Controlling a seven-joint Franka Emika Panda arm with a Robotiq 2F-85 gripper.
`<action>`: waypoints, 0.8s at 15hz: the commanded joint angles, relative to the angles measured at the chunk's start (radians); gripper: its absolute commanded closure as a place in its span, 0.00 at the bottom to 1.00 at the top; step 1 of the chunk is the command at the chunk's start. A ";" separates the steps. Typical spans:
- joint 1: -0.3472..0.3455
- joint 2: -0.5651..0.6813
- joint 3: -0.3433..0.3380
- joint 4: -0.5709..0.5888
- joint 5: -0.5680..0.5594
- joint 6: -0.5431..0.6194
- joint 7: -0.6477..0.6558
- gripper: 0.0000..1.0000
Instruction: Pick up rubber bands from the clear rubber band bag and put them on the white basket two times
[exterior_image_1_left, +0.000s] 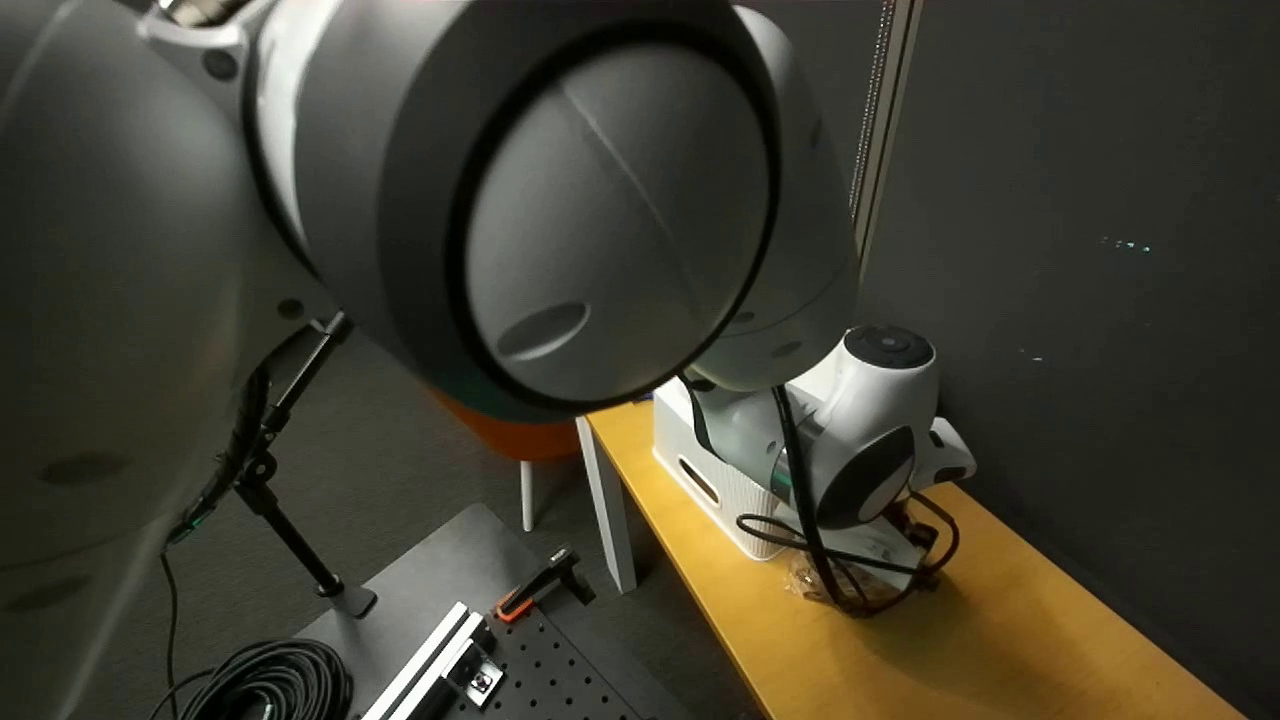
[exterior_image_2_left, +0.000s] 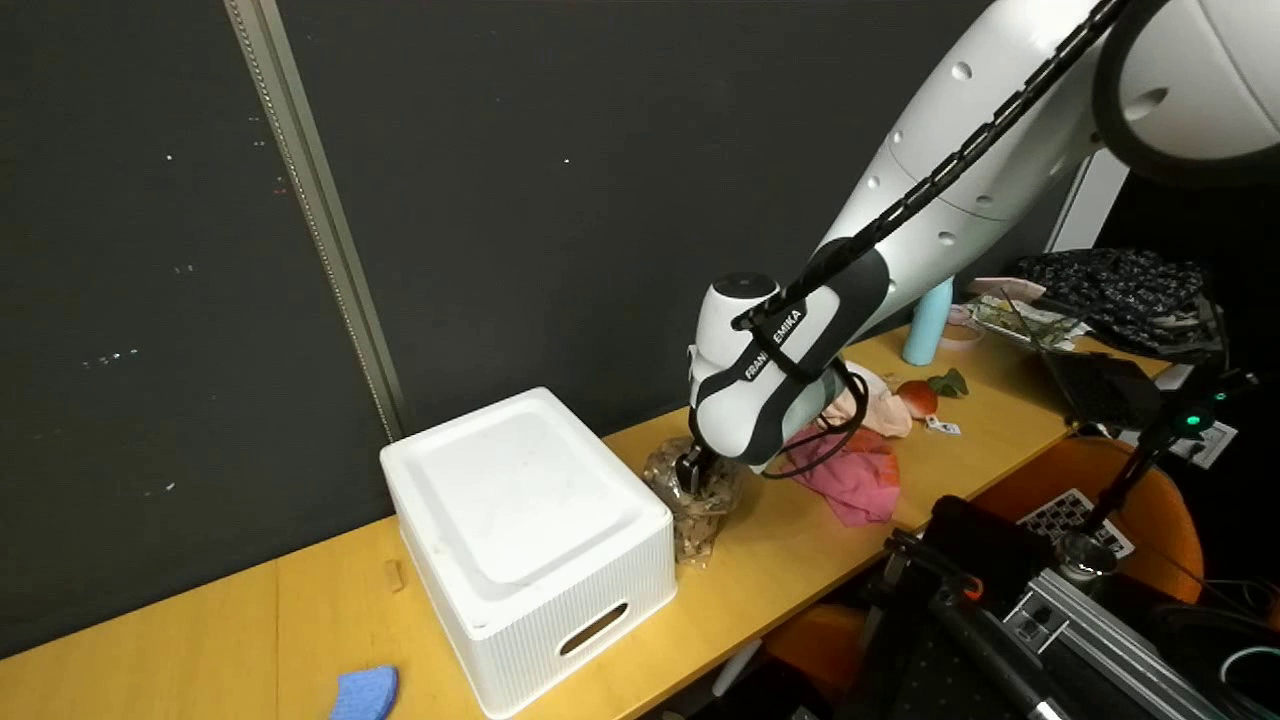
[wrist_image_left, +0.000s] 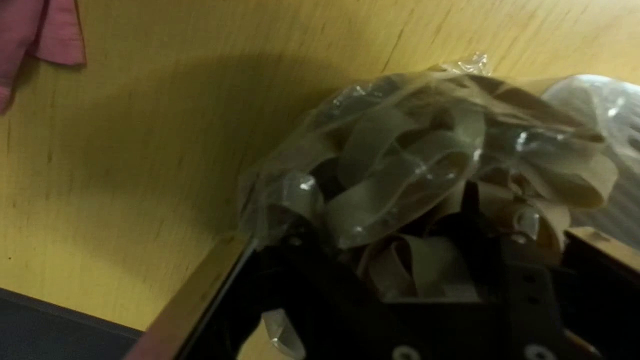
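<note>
Standing apart, the fingers (wrist_image_left: 467, 230) point down into the clear bag (exterior_image_2_left: 700, 525), tan rubber bands (wrist_image_left: 370, 205) showing between them; depth of the tips cannot be told. More bands visible through the plastic. Bag rests on the wooden surface (exterior_image_2_left: 765, 560), just beside the white basket (exterior_image_2_left: 525, 495), whose upper face is a flat white panel. Pink cloth (exterior_image_2_left: 850, 485) near the bag, opposite side; light-blue bottle (exterior_image_2_left: 928, 325) well apart, farther along the surface.

In the wrist view we cannot tell whether the gripper (wrist_image_left: 382, 220) touches the rubber bands (wrist_image_left: 367, 200); the pink cloth (wrist_image_left: 57, 37) is cut off by the left edge. In an exterior view the arm (exterior_image_1_left: 875, 440) hides part of the clear bag (exterior_image_1_left: 805, 580)
</note>
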 joint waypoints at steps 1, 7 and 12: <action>-0.021 0.015 0.014 0.021 -0.008 0.021 -0.007 0.64; -0.029 -0.019 0.018 0.007 0.015 -0.016 0.018 1.00; -0.041 -0.097 0.038 -0.031 0.045 -0.102 0.056 0.99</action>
